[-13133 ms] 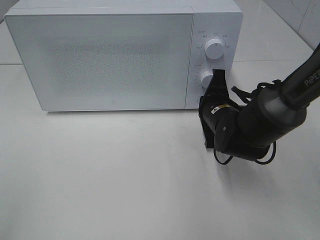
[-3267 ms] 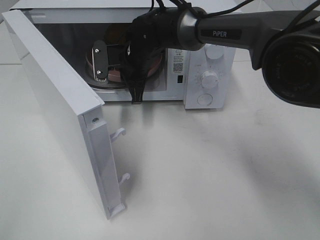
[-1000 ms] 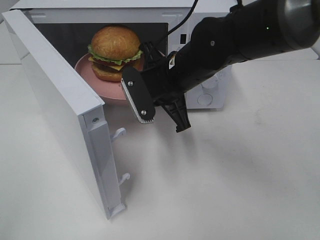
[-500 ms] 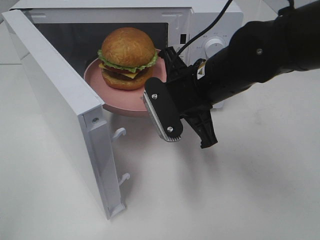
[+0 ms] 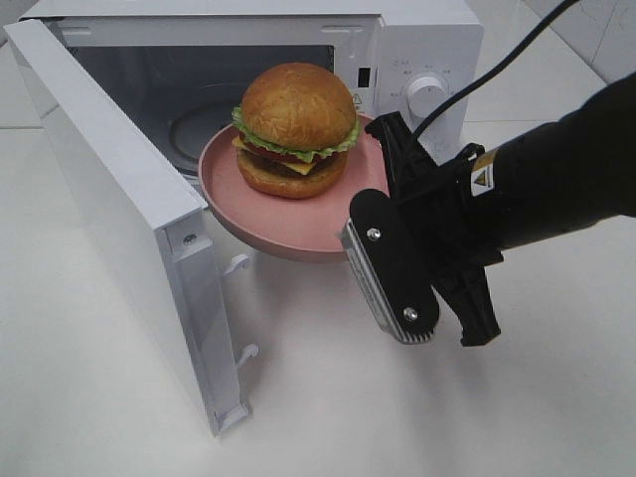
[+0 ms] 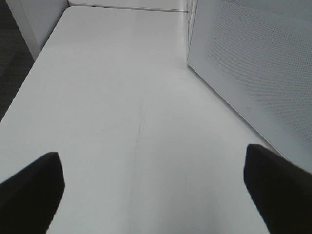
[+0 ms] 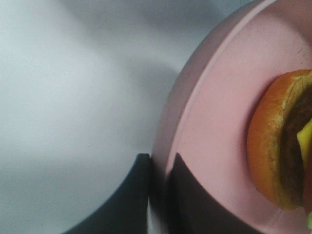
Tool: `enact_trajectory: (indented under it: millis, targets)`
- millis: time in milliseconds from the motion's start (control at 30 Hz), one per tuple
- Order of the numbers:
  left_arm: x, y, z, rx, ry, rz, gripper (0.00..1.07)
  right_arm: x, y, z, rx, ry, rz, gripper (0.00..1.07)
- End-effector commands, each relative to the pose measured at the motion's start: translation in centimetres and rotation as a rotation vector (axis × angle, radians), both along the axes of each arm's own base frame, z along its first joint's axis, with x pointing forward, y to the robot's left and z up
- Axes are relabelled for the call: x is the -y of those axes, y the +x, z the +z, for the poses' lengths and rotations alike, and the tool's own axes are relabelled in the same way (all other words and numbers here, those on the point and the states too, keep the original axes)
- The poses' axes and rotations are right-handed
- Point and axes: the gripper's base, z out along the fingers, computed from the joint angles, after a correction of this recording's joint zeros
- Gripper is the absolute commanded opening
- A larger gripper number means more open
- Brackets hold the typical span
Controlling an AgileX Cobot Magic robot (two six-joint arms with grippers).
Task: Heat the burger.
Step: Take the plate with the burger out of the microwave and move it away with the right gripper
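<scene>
Over the white bench [image 5: 417,417], we saw the right end effector [image 7: 158,163] clamped on the pink plate [image 5: 288,219] carrying the burger [image 5: 296,129]; the left end effector [image 6: 153,187] stood apart.

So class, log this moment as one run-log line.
right gripper: shut on pink plate rim | burger: on plate, outside microwave | door: open

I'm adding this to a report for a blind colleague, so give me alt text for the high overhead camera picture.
A black right gripper holds a pink plate by its rim, with a tall burger on it, in the air just outside a white microwave. The microwave door stands wide open on the left above a white table.
</scene>
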Motion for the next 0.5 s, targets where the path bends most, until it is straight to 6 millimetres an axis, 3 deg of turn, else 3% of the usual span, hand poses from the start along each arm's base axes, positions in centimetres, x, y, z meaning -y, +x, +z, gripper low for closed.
enact_trajectory:
  millis: [33, 500]
  targets:
    - [0.0, 0.1, 0.0, 0.007, 0.000, 0.000, 0.92, 0.7, -1.1, 1.4, 0.081, 0.067, -0.004, 0.00]
    - [0.0, 0.1, 0.0, 0.007, 0.000, 0.000, 0.92, 4.1, -5.4, 1.7, 0.050, 0.075, -0.017, 0.00]
